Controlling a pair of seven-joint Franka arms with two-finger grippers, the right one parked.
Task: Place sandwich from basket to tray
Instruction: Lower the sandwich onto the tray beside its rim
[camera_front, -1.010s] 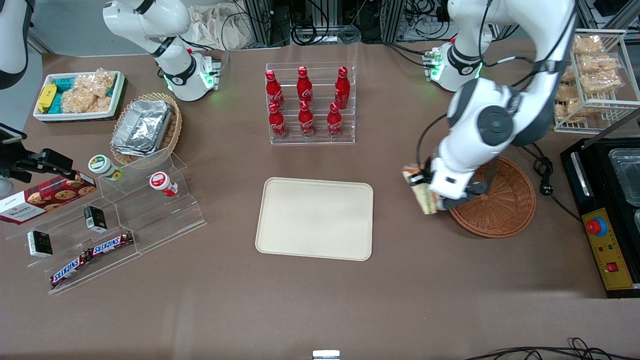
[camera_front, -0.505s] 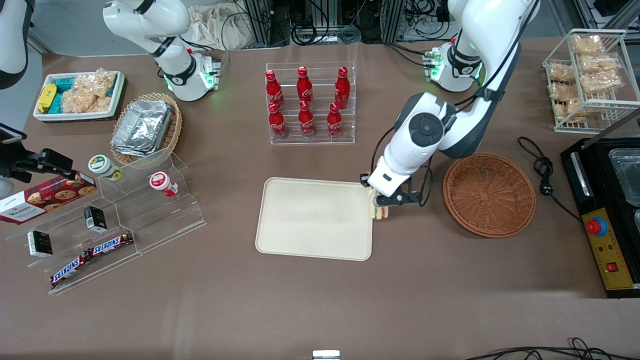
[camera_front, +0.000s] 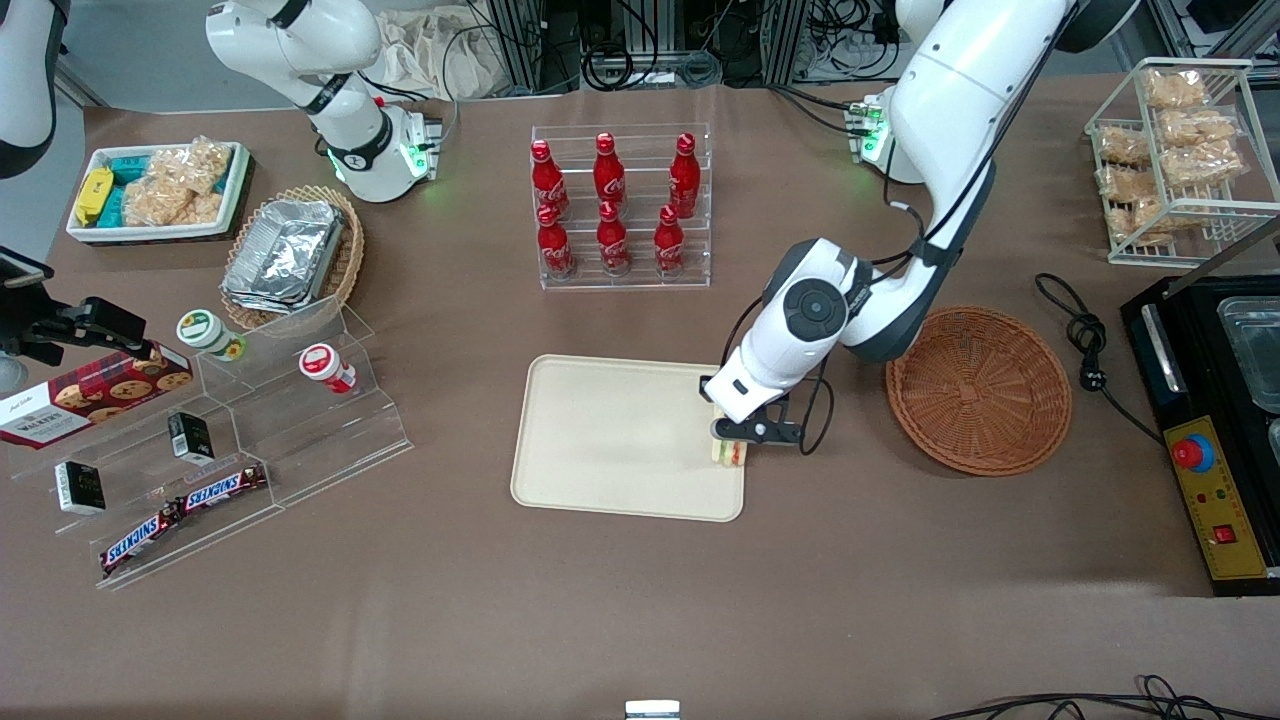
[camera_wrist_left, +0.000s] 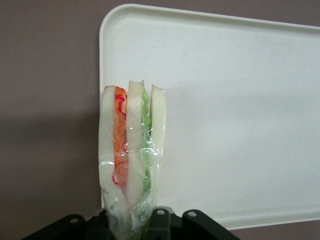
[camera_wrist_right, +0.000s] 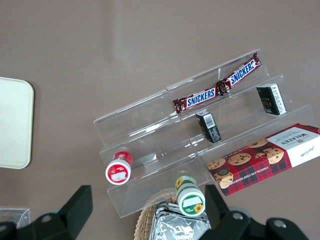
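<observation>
Jaws are clamping the sandwich (camera_wrist_left: 131, 150) by its base, hanging over the tray (camera_front: 600, 440) edge nearest the basket (camera_front: 978, 390). You're handling something light, soft, slippery in wrap, so you're wise keeping the gripper (camera_front: 745, 432) gentle, low on the bread.

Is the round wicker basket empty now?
Empty: the basket shows only bare weave. The sandwich is in the hand, over the tray edge.

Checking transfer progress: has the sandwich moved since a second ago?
Yes. Held by the end effector, the sandwich has travelled from the basket rim to above the tray edge nearest the basket.
</observation>
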